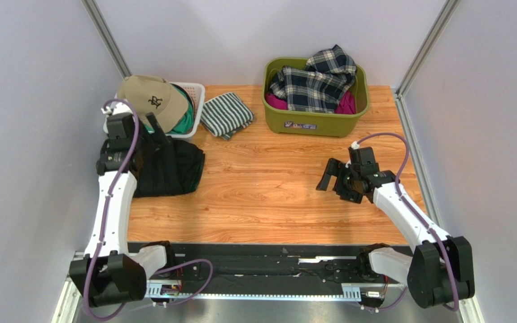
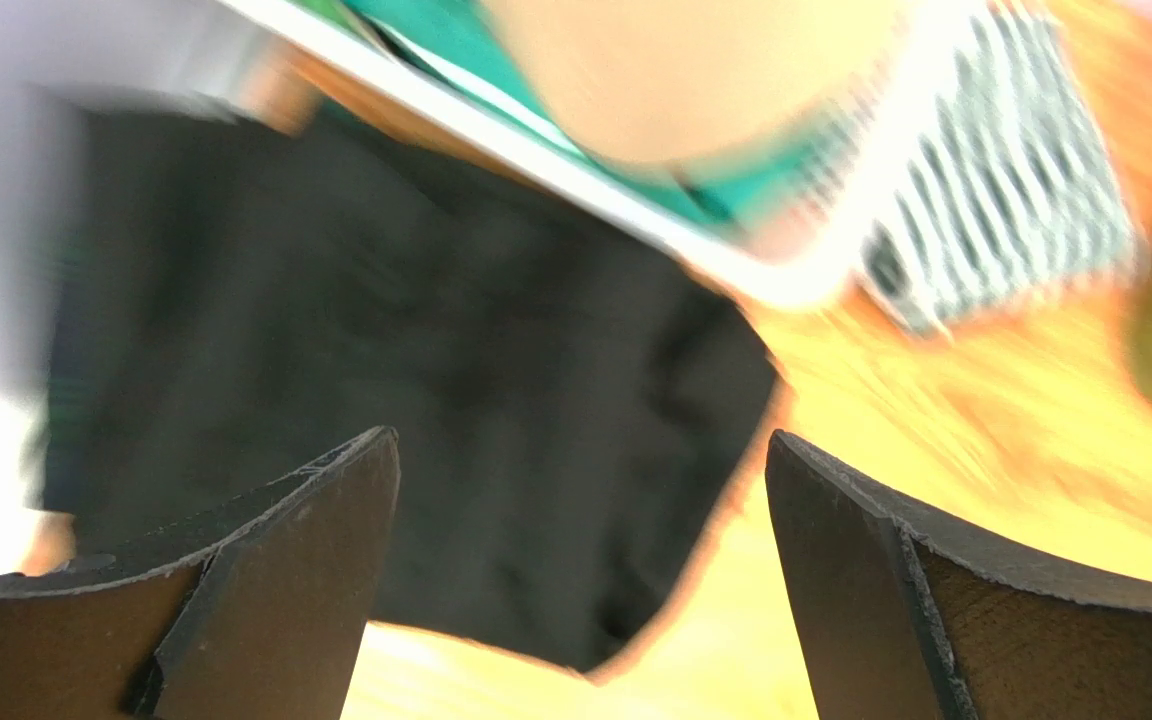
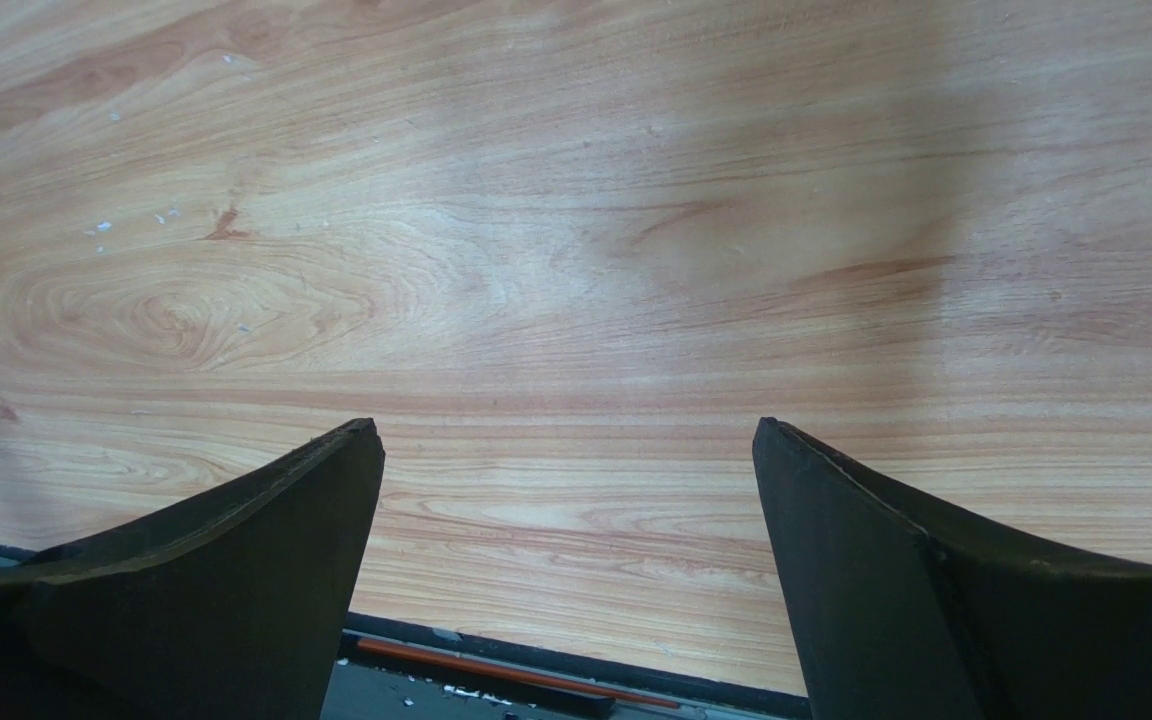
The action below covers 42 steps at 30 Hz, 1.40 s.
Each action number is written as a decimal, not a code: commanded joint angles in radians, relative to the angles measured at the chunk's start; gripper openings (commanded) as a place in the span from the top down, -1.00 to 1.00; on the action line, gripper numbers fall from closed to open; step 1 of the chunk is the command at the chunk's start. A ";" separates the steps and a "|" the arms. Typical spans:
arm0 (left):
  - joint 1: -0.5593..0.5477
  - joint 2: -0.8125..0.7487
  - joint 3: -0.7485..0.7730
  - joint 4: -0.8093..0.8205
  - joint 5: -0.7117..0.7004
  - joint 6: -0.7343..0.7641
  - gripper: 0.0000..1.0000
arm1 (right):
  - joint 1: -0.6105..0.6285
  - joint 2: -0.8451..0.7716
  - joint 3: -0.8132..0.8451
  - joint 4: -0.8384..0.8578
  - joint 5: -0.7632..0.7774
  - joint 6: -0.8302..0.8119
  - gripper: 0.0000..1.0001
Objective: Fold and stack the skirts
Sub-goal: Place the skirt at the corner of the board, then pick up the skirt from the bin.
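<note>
- Left wrist view, badly blurred: the left gripper (image 2: 579, 437) has its jaws spread wide with nothing between them. Below it the black skirt (image 2: 432, 390) lies flat on the wooden table (image 2: 988, 450). The rim of a white basket (image 2: 657, 240) runs along the skirt's far side. A striped cloth (image 2: 1003, 195) lies past the basket's corner.
- Right wrist view: the right gripper (image 3: 567, 425) is just as wide apart and holds nothing. It hangs over plain wood grain, and the table's near edge shows at the bottom.
- Top view: the black skirt sits folded on the left side of the table, just in front of the white basket. The left arm's wrist is over its back left corner. The skirt's right edge looks dark green, and I can't tell whether that is another garment underneath.
- Top view: a tan cap (image 1: 148, 97) rests on the basket, and the striped cloth lies folded just to its right.
- Top view: at the back right, a green bin (image 1: 315, 124) holds the plaid skirt (image 1: 315, 81). The skirt is bunched up above the rim, on top of some pink cloth (image 1: 345, 104).
- Top view: the right gripper hangs over open wood right of the middle, well apart from the bin and from the black skirt.
</note>
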<state>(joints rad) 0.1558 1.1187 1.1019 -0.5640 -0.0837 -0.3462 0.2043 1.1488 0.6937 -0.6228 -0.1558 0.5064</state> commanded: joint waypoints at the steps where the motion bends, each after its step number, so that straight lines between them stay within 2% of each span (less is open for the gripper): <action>1: -0.106 -0.083 -0.125 0.121 0.197 -0.135 -0.98 | -0.006 -0.087 0.018 0.044 0.030 -0.020 -0.98; 2: -0.183 -0.108 -0.160 0.156 0.184 -0.135 -0.98 | -0.005 -0.098 0.030 0.043 0.042 -0.023 -0.98; 5: -0.283 -0.129 -0.243 0.238 0.186 -0.149 -0.98 | -0.005 -0.130 0.047 0.044 0.070 -0.035 -0.98; 8: -0.326 -0.128 -0.292 0.286 0.202 -0.175 -0.98 | -0.005 -0.156 0.066 0.046 0.090 -0.045 -0.98; 12: -0.331 -0.089 -0.324 0.322 0.251 -0.172 -0.98 | -0.005 -0.153 0.148 0.038 0.094 -0.054 -0.98; 17: -0.331 -0.092 -0.309 0.286 0.220 -0.169 -0.98 | -0.005 -0.087 0.369 0.003 0.150 -0.043 -0.98; 20: -0.331 -0.134 -0.318 0.283 0.199 -0.160 -0.98 | -0.003 -0.020 0.464 0.037 0.191 -0.037 -0.98; 24: -0.331 -0.181 -0.326 0.254 0.174 -0.155 -0.98 | 0.003 0.097 0.587 0.118 0.176 -0.035 -0.98; 31: -0.331 -0.226 -0.333 0.201 0.124 -0.134 -0.98 | 0.087 0.388 0.903 0.130 0.231 -0.129 -0.98; 36: -0.331 -0.215 -0.333 0.204 0.117 -0.132 -0.98 | 0.125 0.713 1.220 0.075 0.300 -0.204 -0.94; 39: -0.331 -0.192 -0.341 0.213 0.121 -0.123 -0.98 | 0.147 0.899 1.328 0.135 0.376 -0.235 -0.89; 41: -0.331 -0.165 -0.341 0.223 0.153 -0.119 -0.98 | 0.144 0.989 1.484 0.117 0.403 -0.244 -0.90; 42: -0.331 -0.162 -0.338 0.227 0.162 -0.116 -0.98 | 0.148 1.094 1.562 0.101 0.403 -0.246 -0.89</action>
<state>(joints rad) -0.1726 0.9314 0.7677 -0.3607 0.0456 -0.4877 0.3416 2.0506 2.0472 -0.5133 0.1596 0.3153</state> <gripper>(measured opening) 0.990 0.951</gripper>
